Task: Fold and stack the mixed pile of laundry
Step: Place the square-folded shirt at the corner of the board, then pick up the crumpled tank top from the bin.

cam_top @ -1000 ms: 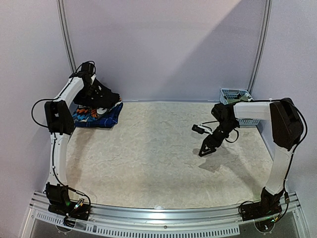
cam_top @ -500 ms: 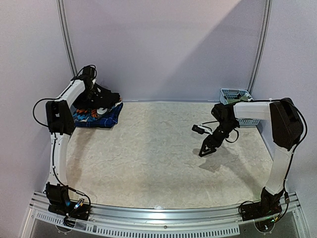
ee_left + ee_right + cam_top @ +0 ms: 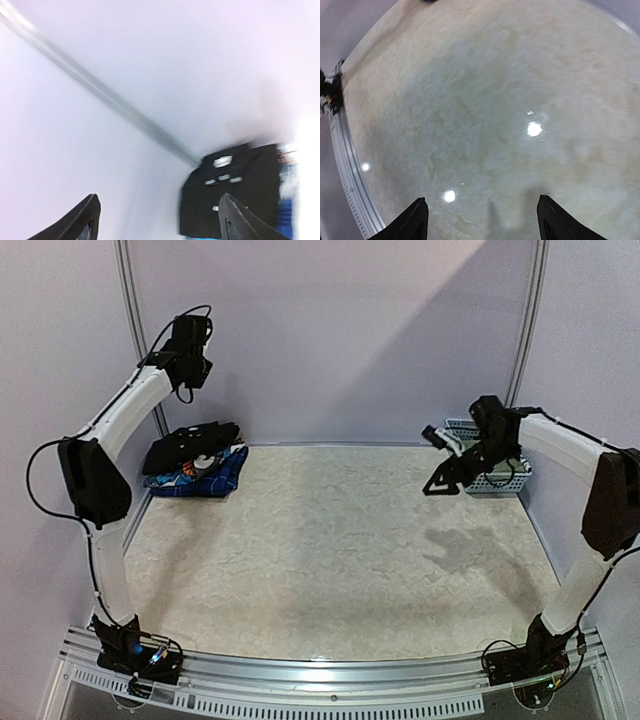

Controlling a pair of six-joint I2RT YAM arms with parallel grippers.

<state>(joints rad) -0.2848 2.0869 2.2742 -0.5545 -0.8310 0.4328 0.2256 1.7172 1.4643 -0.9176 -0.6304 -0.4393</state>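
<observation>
Left gripper [image 3: 158, 200] risen high off the folded laundry pile [image 3: 195, 455] at the far-left corner of the table [image 3: 330, 540], fingers now spread and empty, right gripper [image 3: 482, 200] swung back beside the basket [image 3: 462, 427], fingers apart, holding nothing

The left pincer [image 3: 159, 200] has opened, let go of the black garment [image 3: 190, 443] now lying on top of the clothes stack [image 3: 200, 475], and risen high beside the wall, while the right pincer [image 3: 432, 487] has lifted from the middle of the desk [image 3: 320, 550] back to the basket [image 3: 460, 424].
</observation>
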